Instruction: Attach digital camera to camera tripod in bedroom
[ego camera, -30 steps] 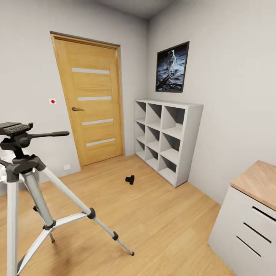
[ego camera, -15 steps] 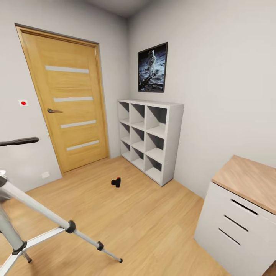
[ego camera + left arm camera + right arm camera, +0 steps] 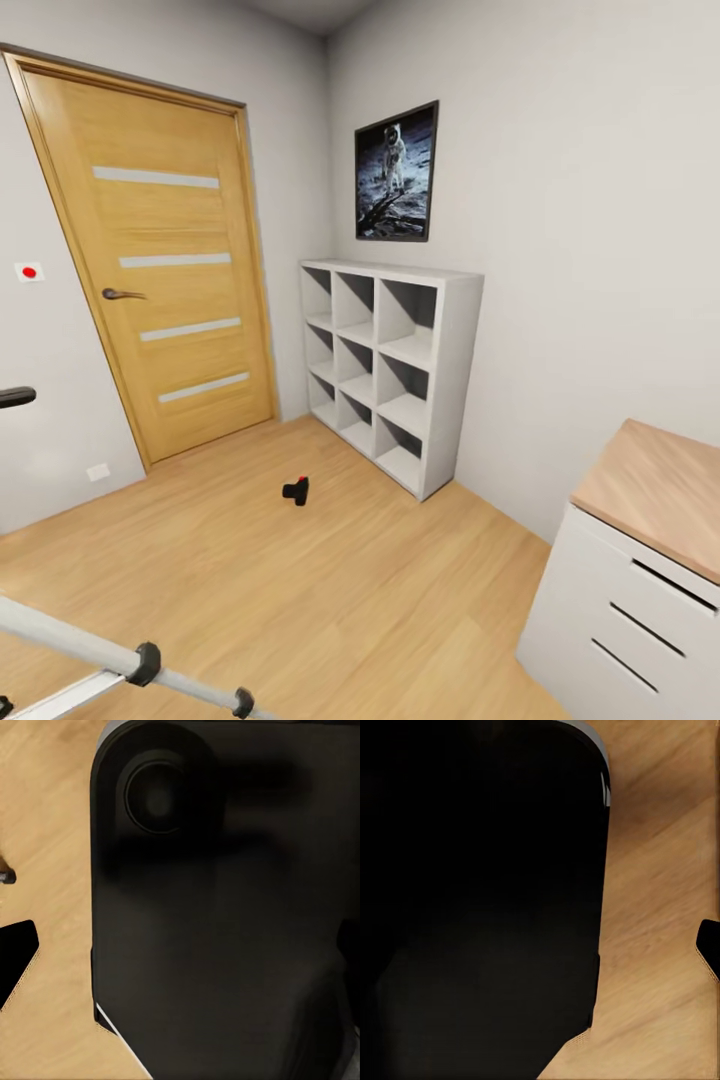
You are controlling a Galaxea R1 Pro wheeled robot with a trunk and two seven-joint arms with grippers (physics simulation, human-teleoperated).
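Observation:
The digital camera (image 3: 296,490) lies on the light wood floor in the head view, a small black box with a red spot on top, a short way in front of the white cube shelves. Of the camera tripod, one silver leg (image 3: 90,650) with black joints crosses the lower left corner, and the tip of its pan handle (image 3: 12,397) pokes in at the left edge. In the left wrist view one black fingertip (image 3: 15,964) shows over the floor beside a large black robot part (image 3: 225,907). The right wrist view likewise has one fingertip (image 3: 709,945).
A closed wooden door (image 3: 150,270) stands at the back left. White cube shelves (image 3: 390,370) line the right wall under an astronaut poster (image 3: 397,172). A white dresser with a wood top (image 3: 640,570) stands at the near right. Open floor lies between me and the camera.
The whole head view has swung right and moved forward. The tripod has slid off to the lower left edge. The digital camera has stayed where it was on the floor.

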